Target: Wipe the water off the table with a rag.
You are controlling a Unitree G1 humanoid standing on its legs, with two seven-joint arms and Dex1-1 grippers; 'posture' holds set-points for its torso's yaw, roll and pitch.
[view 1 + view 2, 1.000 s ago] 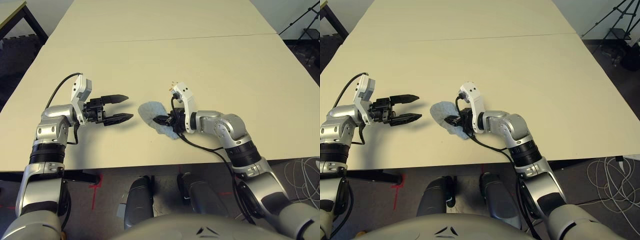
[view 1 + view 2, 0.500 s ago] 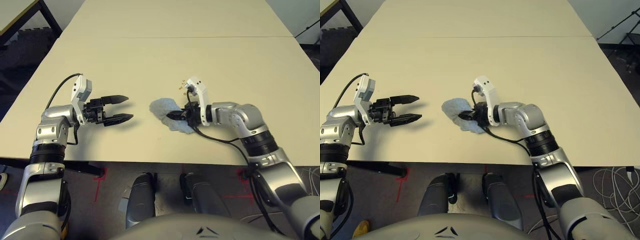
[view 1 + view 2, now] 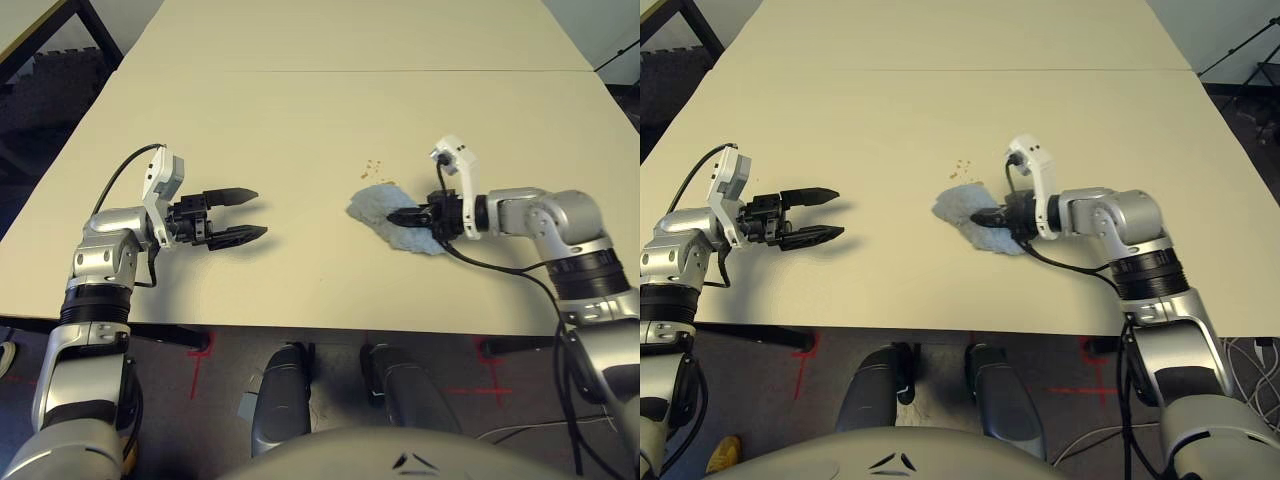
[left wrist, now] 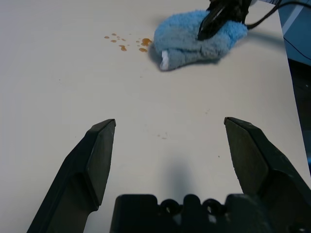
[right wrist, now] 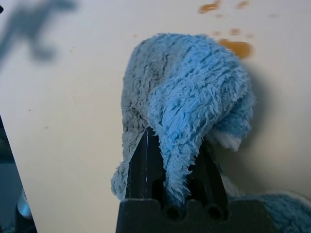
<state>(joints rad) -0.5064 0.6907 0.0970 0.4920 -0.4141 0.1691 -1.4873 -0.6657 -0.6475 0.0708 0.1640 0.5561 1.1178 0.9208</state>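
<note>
Water (image 4: 146,42): drops beside the rag (image 5: 194,82) on the table (image 3: 300,290).
The right gripper (image 5: 176,133) clamps the rag; the left gripper (image 4: 170,121) stands apart, empty. If you drag the bunched cloth sideways without spreading it, you risk smearing drops or missing the outer ones.

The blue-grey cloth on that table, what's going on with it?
The robot's right gripper is shut on a wrinkled blue-grey terry rag, holding it down at the large pale beige table. Small brownish-amber drops of water remain on the tabletop, just beyond the rag, so the wiping isn't finished. The left gripper hangs open and empty over the table.
</note>
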